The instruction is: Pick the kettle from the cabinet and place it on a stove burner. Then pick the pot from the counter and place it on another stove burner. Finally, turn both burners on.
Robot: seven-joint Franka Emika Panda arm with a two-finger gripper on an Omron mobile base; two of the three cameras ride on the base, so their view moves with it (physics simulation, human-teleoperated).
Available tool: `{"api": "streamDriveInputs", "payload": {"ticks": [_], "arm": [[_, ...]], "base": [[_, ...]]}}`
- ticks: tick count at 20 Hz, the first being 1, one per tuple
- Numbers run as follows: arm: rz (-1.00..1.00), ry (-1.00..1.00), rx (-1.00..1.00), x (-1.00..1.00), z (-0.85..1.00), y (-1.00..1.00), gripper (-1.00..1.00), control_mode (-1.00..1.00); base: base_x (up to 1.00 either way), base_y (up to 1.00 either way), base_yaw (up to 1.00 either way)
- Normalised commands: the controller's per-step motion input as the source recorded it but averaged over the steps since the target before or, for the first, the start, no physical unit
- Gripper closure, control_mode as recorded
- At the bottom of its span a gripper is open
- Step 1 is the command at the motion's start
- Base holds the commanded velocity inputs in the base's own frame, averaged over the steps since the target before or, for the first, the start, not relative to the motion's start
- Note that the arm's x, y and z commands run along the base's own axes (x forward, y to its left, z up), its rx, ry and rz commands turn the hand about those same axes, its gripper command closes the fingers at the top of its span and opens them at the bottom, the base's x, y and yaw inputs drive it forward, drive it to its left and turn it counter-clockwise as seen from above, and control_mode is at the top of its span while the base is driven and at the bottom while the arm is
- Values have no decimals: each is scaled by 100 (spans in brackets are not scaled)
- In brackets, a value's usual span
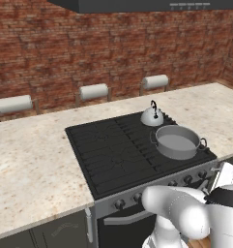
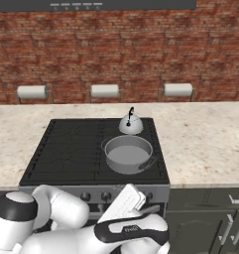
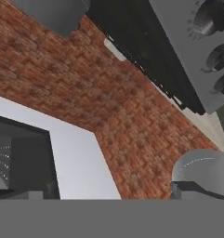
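The gripper [image 2: 127,201] sits low in front of the range, its white hand tilted up just below the knob row [image 2: 91,196], jaws spread wide and holding nothing. In the hand view the camera looks steeply upward past a few of the steel knobs [image 3: 211,18] at the brick wall [image 3: 108,107] and a white ceiling. A dark band on the arm's wrist carries small pale lettering, too small to read. Beyond the knobs lies the black cooktop [image 1: 108,150]. The pot [image 1: 177,142] stands on its front burner at about 3 o'clock from the cooktop's middle in the left base view, open, grey inside. The kettle [image 1: 152,116] stands on the burner directly behind the pot, close to it but apart, its black handle arched upright. The beige speckled worktop [image 1: 31,160] runs to either side of the range. Three stools with pale backrests stand behind the worktop at 12 o'clock, under a dark hood [image 1: 137,5].
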Motion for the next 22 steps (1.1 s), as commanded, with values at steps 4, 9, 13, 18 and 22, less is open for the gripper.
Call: {"api": "streamDriveInputs", "payload": {"ticks": [4,9,13,18,22], "arm": [[0,2,12,-1,-25,0,-100,-100],[0,5,16,2,-7,0,-100,-100],[0,10,22,12,0,0,-100,-100],[0,4,12,0,0,-4,-100,-100],[0,8,18,0,-6,0,-100,-100]], "base": [[0,0,0],[0,0,0],[0,0,0],[0,0,0],[0,0,0]]}}
